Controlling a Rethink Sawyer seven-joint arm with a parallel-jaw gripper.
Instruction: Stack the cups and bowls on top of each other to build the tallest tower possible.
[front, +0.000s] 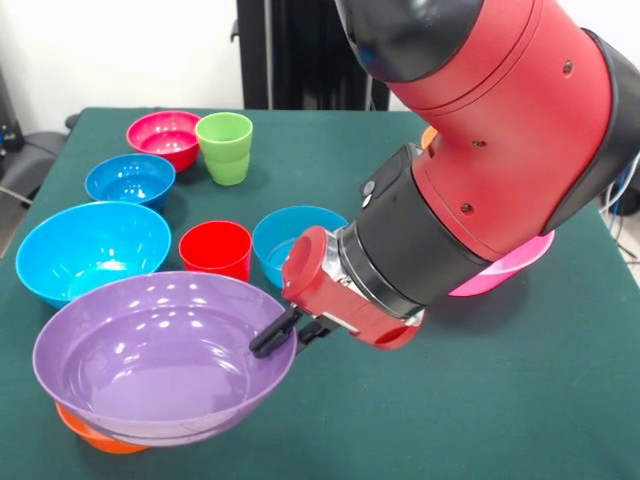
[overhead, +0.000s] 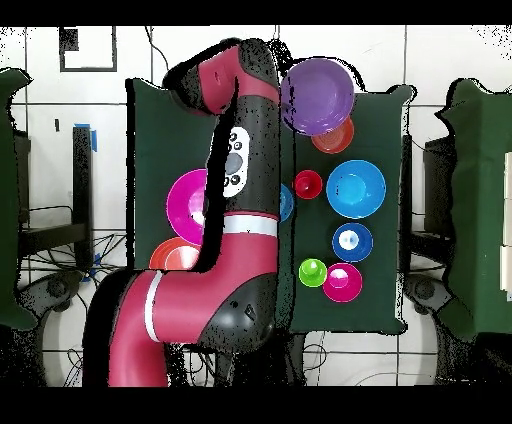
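My gripper (front: 291, 332) is shut on the right rim of the big purple bowl (front: 160, 355), one finger inside and one outside. The bowl is held slightly tilted over an orange bowl (front: 95, 437) at the table's near left; I cannot tell if they touch. In the overhead view the purple bowl (overhead: 318, 95) overlaps the orange bowl (overhead: 338, 138). The red cup (front: 215, 248) and the green cup (front: 225, 147) stand alone. The hot-pink bowl (front: 512, 266) is mostly hidden behind my arm.
A large light blue bowl (front: 92, 250), a small blue bowl (front: 130, 180), a magenta bowl (front: 163, 135) and another blue bowl (front: 285, 235) stand singly behind the purple one. A second orange bowl (overhead: 172, 255) lies beside the pink bowl (overhead: 186, 205).
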